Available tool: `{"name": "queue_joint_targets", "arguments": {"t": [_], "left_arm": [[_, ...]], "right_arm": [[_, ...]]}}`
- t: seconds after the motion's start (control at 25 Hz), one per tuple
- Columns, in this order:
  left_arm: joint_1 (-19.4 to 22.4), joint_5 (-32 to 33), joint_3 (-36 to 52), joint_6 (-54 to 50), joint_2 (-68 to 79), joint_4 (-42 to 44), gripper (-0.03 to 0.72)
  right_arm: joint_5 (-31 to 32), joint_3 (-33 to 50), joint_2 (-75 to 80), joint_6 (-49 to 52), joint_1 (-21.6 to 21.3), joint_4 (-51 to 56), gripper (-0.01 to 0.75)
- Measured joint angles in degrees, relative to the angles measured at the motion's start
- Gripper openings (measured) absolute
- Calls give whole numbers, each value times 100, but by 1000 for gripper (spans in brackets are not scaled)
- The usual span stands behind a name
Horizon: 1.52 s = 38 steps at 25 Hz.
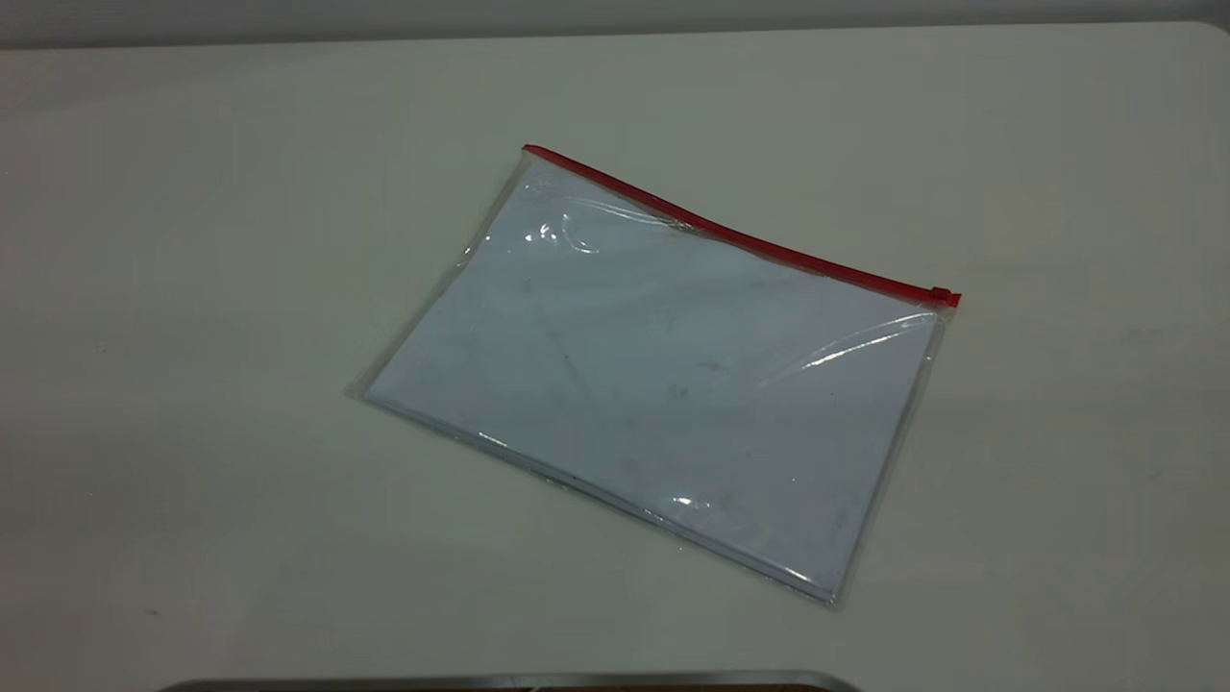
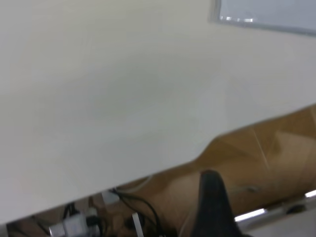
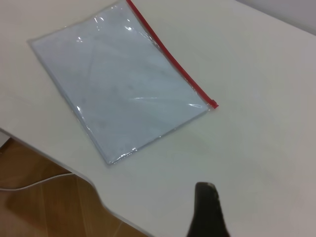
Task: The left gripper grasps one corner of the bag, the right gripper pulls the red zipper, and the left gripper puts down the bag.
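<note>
Item 1: the broad, pale off-white table (image 1: 192,288). It carries the single work piece; neither of my arms appears in the exterior view.

Item 2: the large, flat, rectangular clear-plastic bag (image 1: 663,384), glossy and creased, holding pale blue-white sheets. It lies flat near the table's middle, turned at an angle, untouched by either gripper.

Item 3: the thin bright red zipper (image 1: 740,235) along the bag's far long edge, its small slider tab (image 1: 945,296) at the exterior view's right end. At the opposite end sits the clear corner of the bag (image 1: 528,154).

Item 4: my left gripper (image 2: 212,207), seen only as 1 dark fingertip in its wrist view, hanging off the table's edge, well apart from the bag. Whether it stands open or closed I cannot tell.

Item 5: my right gripper (image 3: 207,212), again 1 dark fingertip, hovering above the table on the slider side of the bag. Its state I cannot tell either.

Risks, as I judge them: the task has not begun. The film lies flush on the table, so my left fingers may slide over the corner without catching it. The slider is tiny, so my right fingers may miss it. Pulling with a weak corner hold would drag the whole bag.
</note>
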Motion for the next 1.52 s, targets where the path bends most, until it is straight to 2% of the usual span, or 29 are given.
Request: {"name": "queue_joint_targets", "arguments": {"t": [0.8,1.08,1.52], "left_arm": [[8,-84,105,-142,-75,5,588],[865,-88,105,-136,-697,0,588],[950,-64,105,-145,-1327,0,588]], "right_arm": [[0,0,0,-5,0,22,579],[0,0,0,-5,0,31,579],[0,0,0,-5,0,39,579]]}}
